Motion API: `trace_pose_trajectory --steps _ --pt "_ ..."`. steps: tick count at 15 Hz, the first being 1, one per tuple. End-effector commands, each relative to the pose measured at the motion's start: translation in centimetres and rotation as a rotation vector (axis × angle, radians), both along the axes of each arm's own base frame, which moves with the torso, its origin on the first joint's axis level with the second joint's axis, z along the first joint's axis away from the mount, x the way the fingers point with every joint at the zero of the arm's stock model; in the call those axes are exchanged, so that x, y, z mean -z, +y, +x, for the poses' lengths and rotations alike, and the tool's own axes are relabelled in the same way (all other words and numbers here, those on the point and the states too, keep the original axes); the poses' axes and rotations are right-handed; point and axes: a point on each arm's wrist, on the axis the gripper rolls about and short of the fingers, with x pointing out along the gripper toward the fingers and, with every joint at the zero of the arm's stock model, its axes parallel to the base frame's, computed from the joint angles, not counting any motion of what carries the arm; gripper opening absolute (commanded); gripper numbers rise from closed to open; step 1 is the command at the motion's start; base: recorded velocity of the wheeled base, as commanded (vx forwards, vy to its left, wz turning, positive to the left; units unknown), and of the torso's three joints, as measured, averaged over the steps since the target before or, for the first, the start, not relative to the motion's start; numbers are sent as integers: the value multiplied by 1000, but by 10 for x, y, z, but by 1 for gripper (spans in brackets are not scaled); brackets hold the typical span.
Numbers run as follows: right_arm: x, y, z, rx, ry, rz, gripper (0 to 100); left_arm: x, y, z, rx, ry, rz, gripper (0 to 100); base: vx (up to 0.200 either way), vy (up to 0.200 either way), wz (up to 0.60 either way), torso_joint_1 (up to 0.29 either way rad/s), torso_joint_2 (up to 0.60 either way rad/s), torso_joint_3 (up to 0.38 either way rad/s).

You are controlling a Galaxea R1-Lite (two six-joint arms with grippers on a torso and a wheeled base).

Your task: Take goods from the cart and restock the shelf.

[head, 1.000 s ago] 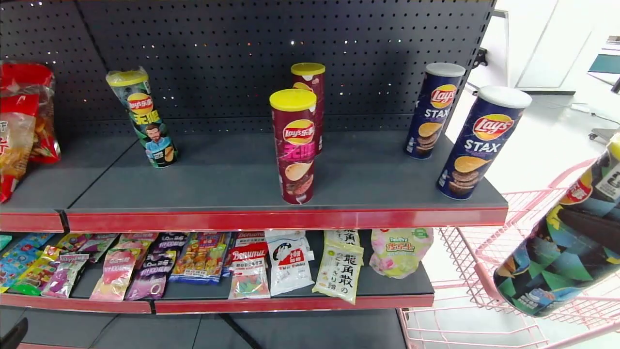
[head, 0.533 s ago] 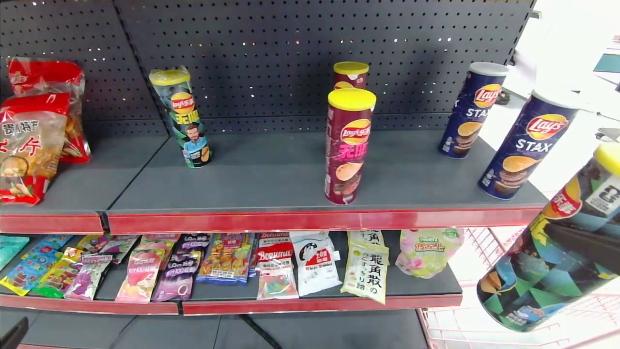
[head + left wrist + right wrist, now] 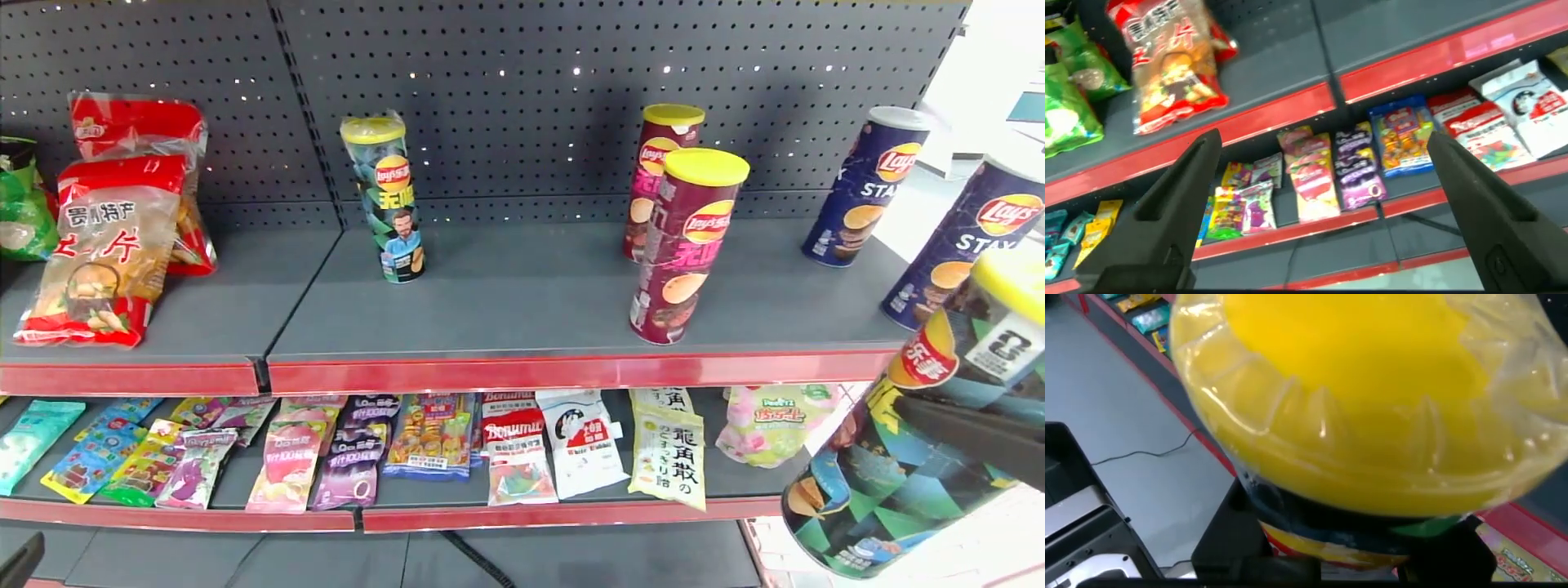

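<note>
Right fingers (image 3: 971, 420) clamp a tilted can (image 3: 890, 482) out past the shelf's (image 3: 522, 306) front right corner. Left fingers (image 3: 1167, 212) are spread wide, empty, before the lower shelf (image 3: 531, 516). Open room lies between the standing can (image 3: 392, 196) and maroon cans (image 3: 686, 245).
</note>
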Motion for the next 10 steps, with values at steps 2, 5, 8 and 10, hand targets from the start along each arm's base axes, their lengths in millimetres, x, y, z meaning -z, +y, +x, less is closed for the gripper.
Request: trace_pose_trajectory --steps 2,5,8,10 --pt "1 2 2 -8 3 -7 0 0 0 0 0 0 1 100 0 200 0 5 2 2" --pt "1 5 -1 -46 -6 -19 0 0 0 0 0 0 1 100 0 200 0 4 -1 -2" --pt "2 8 -1 -74 -5 -27 0 0 0 0 1 -2 13 100 0 200 0 4 -1 -1" --pt "1 10 -2 -90 -10 -29 0 0 0 0 1 -2 13 100 0 200 0 2 2 2"
